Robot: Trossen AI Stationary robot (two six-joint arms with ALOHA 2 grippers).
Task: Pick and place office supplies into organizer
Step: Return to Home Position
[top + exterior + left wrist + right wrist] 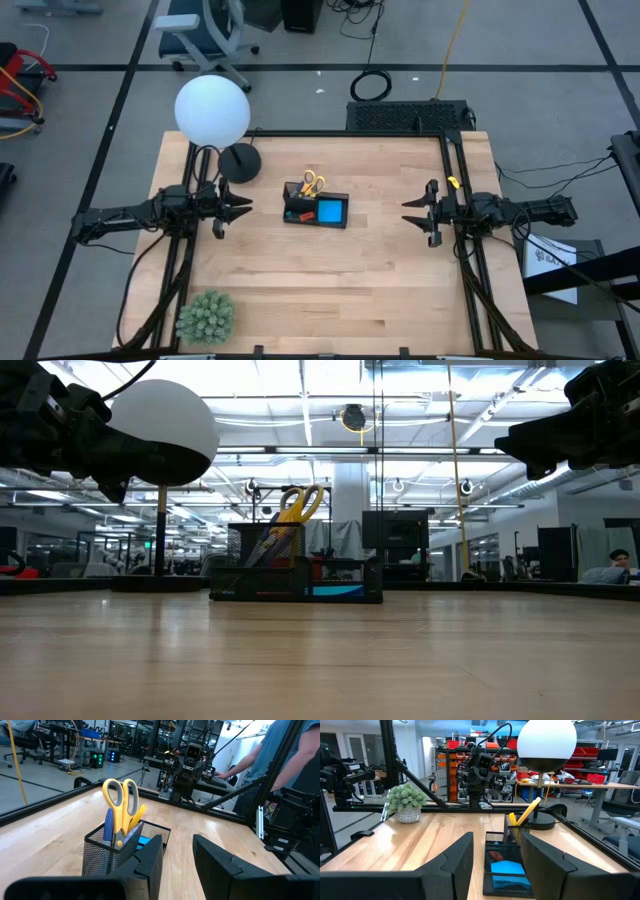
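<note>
hard to see: pens [108, 827] mostly buried in the organizer [97, 857] cup
scissors [119, 817]: upright, handles up
left pincer [240, 210]: parted, empty
right pincer [406, 213]: parted, empty too

A white globe lamp [212, 110] and a green spiky plant [206, 316] stand well apart on the wooden table [340, 285].

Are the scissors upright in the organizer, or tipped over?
Upright: the scissors stand handles-up in the taller mesh section of the organizer.
</note>
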